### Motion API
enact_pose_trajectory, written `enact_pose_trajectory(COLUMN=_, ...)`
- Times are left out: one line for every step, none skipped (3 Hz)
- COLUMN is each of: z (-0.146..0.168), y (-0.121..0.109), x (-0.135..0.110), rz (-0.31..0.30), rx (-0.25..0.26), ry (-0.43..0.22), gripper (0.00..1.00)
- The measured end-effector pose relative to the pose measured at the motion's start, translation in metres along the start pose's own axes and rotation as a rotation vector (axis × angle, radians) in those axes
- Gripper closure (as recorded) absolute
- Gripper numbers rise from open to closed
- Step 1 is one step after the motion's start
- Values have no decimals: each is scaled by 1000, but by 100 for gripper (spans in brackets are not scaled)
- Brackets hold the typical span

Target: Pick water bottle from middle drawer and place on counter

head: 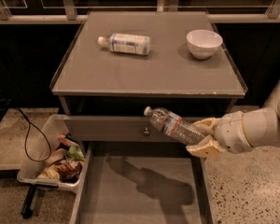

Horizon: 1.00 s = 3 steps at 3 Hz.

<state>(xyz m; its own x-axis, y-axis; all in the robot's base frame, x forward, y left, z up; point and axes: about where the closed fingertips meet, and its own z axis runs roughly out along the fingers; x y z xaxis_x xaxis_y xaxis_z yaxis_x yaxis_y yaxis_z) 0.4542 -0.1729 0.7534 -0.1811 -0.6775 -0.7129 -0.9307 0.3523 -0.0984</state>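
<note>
The water bottle, clear and ribbed with a white cap and a reddish label band, is held tilted, cap pointing up-left. My gripper is shut on its base end, coming in from the right. The bottle hangs above the open middle drawer, in front of the upper drawer front, just below the level of the counter. The drawer floor shows only the shadow of bottle and gripper.
On the counter lie a fatter bottle with a white-and-blue label at back left and a white bowl at back right. A drawer front with a small round knob is behind the bottle. A clear bin of snack packets and a black cable are on the floor at left.
</note>
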Motion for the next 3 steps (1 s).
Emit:
enact_pose_trajectory(z=-33, y=-7, x=-30, rz=-62, rx=49, ry=31, gripper=100)
enact_pose_trajectory(z=-93, y=-33, x=-94, rz=-151, rx=146, ry=41, gripper=100)
enact_pose_trajectory(z=-93, y=-33, x=-94, rz=-151, rx=146, ry=41, gripper=100)
